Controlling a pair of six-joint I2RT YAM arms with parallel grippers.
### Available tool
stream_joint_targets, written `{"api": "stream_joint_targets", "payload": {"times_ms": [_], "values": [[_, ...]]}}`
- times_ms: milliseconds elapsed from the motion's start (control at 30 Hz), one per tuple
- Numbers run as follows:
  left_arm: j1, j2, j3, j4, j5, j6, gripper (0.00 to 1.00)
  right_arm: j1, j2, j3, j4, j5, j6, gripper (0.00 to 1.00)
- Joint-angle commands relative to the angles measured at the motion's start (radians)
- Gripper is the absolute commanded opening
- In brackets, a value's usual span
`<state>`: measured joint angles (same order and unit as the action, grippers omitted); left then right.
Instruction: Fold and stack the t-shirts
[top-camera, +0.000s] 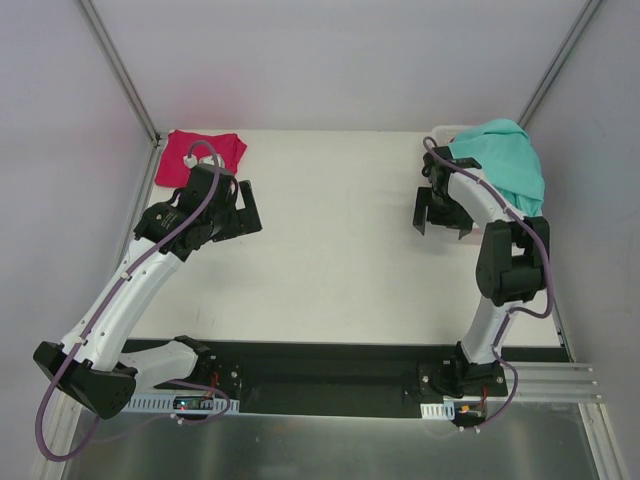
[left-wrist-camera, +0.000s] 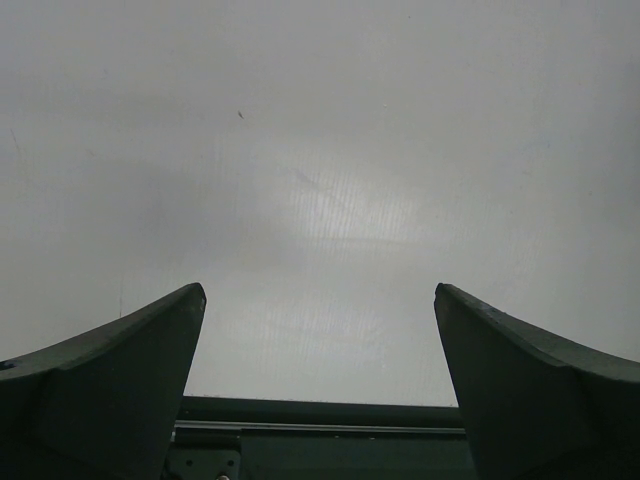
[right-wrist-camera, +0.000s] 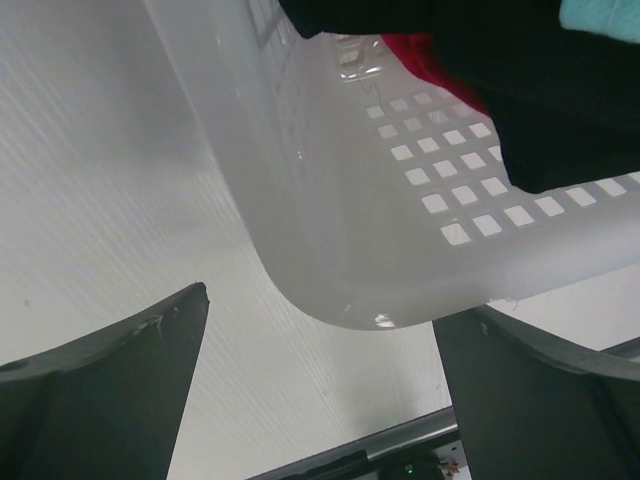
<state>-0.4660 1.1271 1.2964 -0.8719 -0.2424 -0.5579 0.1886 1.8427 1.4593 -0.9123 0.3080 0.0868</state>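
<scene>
Teal t-shirt (top-camera: 505, 160) drapes the basket (right-wrist-camera: 330, 220) just beyond the right pincer (top-camera: 442, 222).

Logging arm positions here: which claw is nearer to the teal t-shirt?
Right. The right claw hangs open close beside the teal t-shirt, which drapes over the white basket. The left claw is across the table, near the pink shirt.

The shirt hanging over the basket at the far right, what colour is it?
It is a plain teal-green cloth t-shirt, clearest in the top external view.
</scene>
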Motion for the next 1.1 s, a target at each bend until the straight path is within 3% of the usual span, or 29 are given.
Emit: {"api": "stream_joint_targets", "payload": {"times_ms": [0,233,600,1067], "values": [[-0.008,-0.023,0.011,-0.016,-0.024,0.023,0.99,-0.028,0.064,0.154,-0.014,0.019,-0.028,0.96],[-0.008,-0.035,0.017,-0.038,-0.037,0.030,0.99,-0.067,0.127,0.278,-0.063,0.029,-0.052,0.96],[-0.008,-0.047,0.047,-0.076,-0.049,0.041,0.99,-0.161,0.188,0.323,-0.065,0.003,-0.053,0.96],[-0.008,-0.052,0.053,-0.102,-0.060,0.049,0.99,-0.173,0.247,0.489,-0.117,-0.018,-0.055,0.97]]}}
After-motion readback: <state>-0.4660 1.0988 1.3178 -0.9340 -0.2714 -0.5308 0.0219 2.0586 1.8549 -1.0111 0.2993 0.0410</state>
